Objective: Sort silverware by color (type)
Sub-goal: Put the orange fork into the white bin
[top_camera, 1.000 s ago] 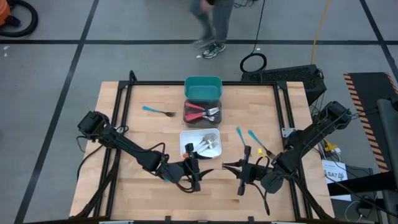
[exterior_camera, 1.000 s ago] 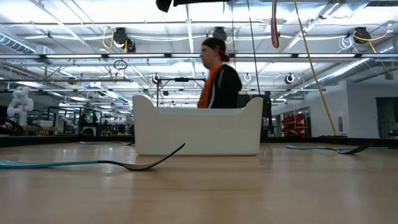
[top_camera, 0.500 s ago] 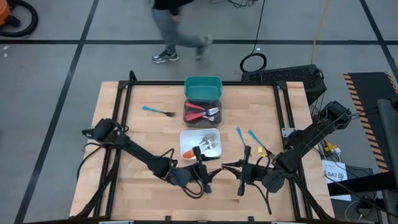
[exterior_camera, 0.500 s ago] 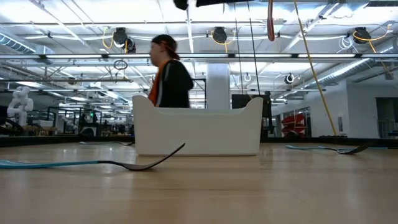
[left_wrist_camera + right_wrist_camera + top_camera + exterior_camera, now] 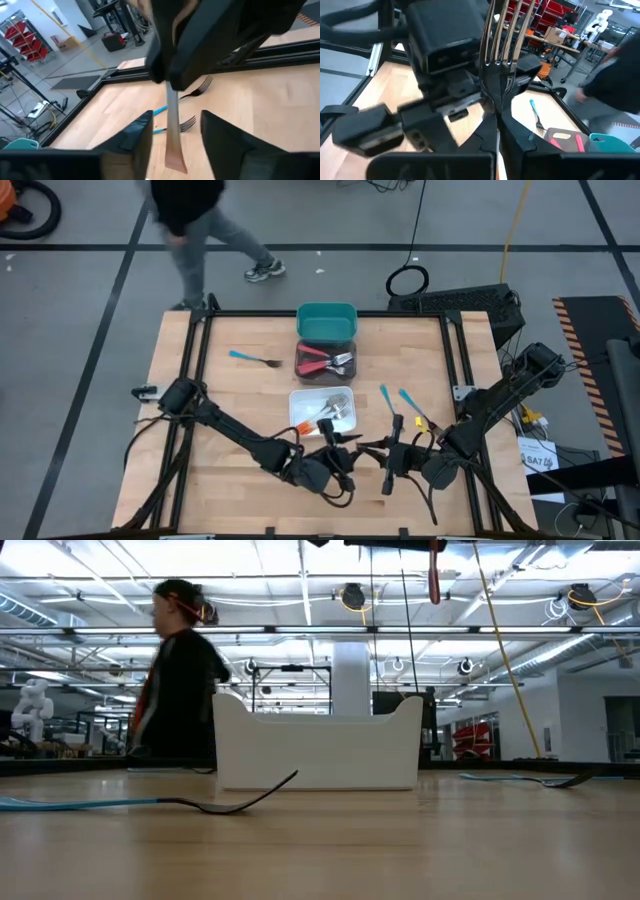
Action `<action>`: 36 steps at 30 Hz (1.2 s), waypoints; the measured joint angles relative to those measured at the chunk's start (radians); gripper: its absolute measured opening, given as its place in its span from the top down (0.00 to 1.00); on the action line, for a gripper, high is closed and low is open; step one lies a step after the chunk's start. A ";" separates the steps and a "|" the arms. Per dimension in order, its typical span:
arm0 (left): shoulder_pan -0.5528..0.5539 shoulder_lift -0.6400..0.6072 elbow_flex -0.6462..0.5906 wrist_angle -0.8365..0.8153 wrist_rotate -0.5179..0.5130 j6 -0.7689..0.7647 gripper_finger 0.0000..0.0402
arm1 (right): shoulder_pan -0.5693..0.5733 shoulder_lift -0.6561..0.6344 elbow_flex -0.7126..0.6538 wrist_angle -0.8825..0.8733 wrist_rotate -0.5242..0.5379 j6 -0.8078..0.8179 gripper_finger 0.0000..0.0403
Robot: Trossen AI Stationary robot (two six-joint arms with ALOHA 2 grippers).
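Observation:
My right gripper (image 5: 368,450) is shut on a fork (image 5: 497,35) over the near middle of the table. The fork has silver tines and a reddish handle (image 5: 435,575). My left gripper (image 5: 347,460) faces it from the left and is open. Its fingers (image 5: 137,135) stand on either side of the handle's lower end (image 5: 175,160) without touching. A white bin (image 5: 322,410) holds forks, one of them orange. The dark bin (image 5: 325,362) holds red ones. Three blue forks (image 5: 255,360) lie flat on the table. My right gripper pinches the fork between its two fingers at the neck (image 5: 496,95), just under the tines. The fingers come level from the table's right and lie across the fork. It is lifted clear and upright, tines up, with the handle hanging below the fingers.
A teal bin (image 5: 327,322) stands behind the dark one near the far edge. Two of the blue forks (image 5: 400,405) lie just beyond my right gripper. A person (image 5: 190,220) walks on the floor past the table's far left corner. Bare wood lies at near left.
My left gripper has moved from the white bin's near edge toward the table's right, up to the right gripper, until its open fingers flank the held fork's handle. The person beyond the far edge has walked from the middle toward the left.

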 joint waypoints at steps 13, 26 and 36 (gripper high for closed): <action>-0.005 -0.002 0.000 -0.025 -0.016 -0.003 0.92 | 0.000 0.000 0.000 -0.002 0.002 -0.028 1.00; -0.039 -0.113 -0.001 -0.304 -0.030 -0.117 0.99 | 0.009 -0.004 0.000 -0.026 0.001 -0.025 0.89; -0.021 -0.158 -0.001 -0.577 0.324 -0.319 0.99 | 0.019 -0.016 0.000 -0.021 -0.118 -0.023 0.74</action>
